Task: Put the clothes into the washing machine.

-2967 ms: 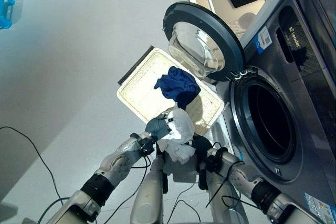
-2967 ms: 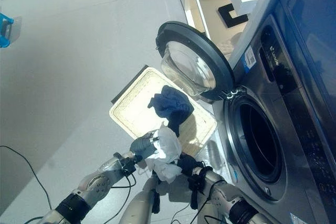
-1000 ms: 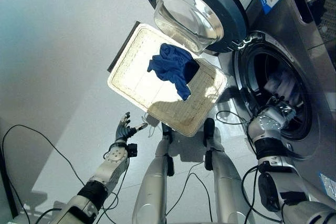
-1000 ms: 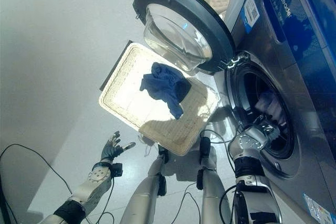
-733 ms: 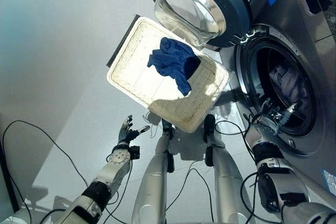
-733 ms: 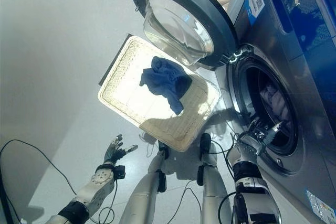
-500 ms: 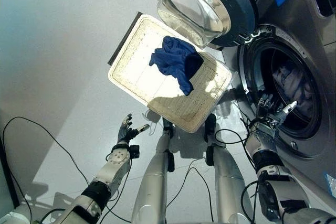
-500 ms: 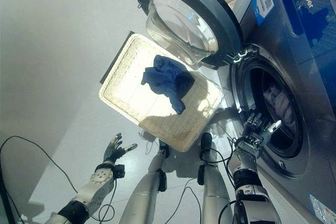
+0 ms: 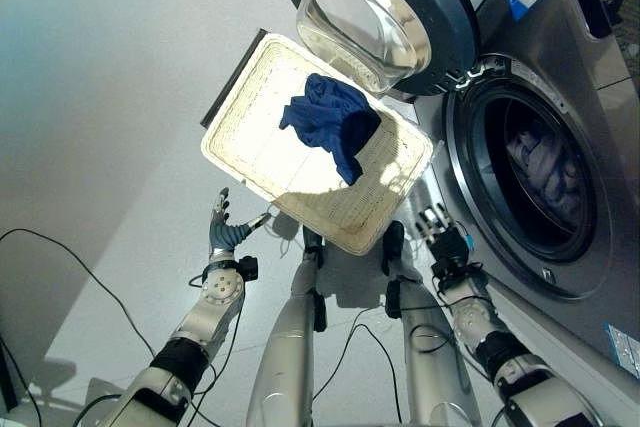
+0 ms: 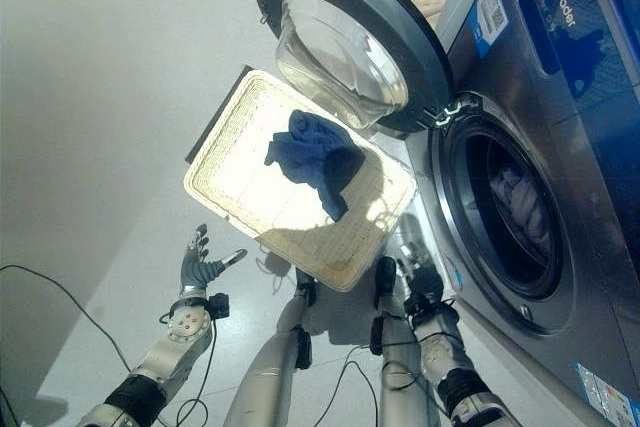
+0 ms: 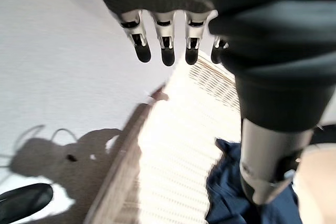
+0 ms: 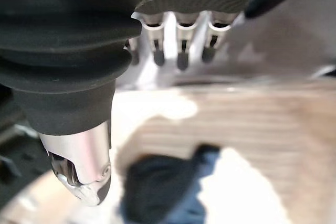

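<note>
A dark blue garment (image 9: pixel 331 123) lies crumpled in a cream woven basket (image 9: pixel 256 143) on the floor, below the washing machine's open round door (image 9: pixel 380 12). Pale clothes (image 9: pixel 548 169) lie inside the drum (image 9: pixel 530 178) of the grey washing machine (image 10: pixel 560 97). My left hand (image 9: pixel 221 235) hovers open over the floor, short of the basket's near left edge. Between the basket's near corner and the drum opening my right hand (image 9: pixel 444 243) is open and holds nothing. In the left wrist view the blue garment (image 11: pixel 231 198) and basket (image 11: pixel 178 150) lie past my straight fingers (image 11: pixel 167 43).
Pale tiled floor (image 9: pixel 110 97) spreads to the left of the basket. The machine's front panel (image 10: pixel 590 277) fills the right side. The open door hangs over the basket's far end.
My right hand has drawn back out of the drum opening to the floor side, empty, leaving the pale clothes inside. My left hand has opened at the left.
</note>
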